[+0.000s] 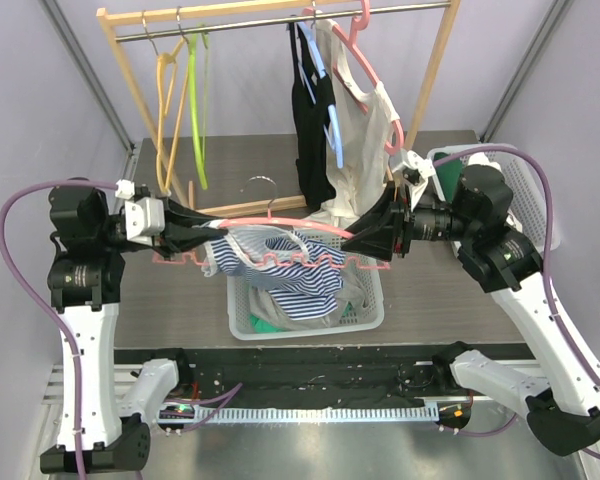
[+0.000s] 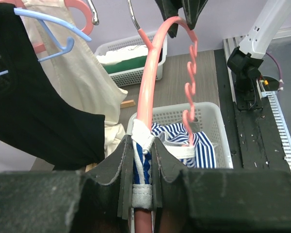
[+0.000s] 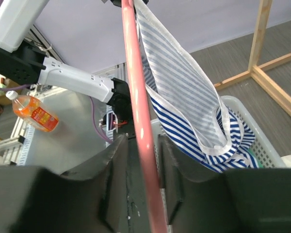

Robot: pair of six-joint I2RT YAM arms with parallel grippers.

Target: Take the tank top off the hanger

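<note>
Task part done, by my reading. The pink hanger [image 1: 280, 221] is off the rail and held level between the two arms, over the white basket [image 1: 238, 322] on the tabletop [image 1: 435, 290]. Most of the striped tank top [image 1: 280, 272] sags off the hanger into the basket, but it is not free. At the left end a white-edged strap [image 2: 141, 132] is wrapped over the hanger arm, and the cloth runs up to the bar in the right wrist view too. The left gripper [image 2: 143, 145] is clamped on the hanger end, with the strap pinched in or just at its fingertips. The right gripper [image 3: 144, 162] straddles the opposite hanger arm, jaws apart, with a gap showing on at least one side of the bar. The striped cloth hangs just beside it, on its far side. Left to do, as I judge it: slip the strap off the end and let the garment drop clear.
</note>
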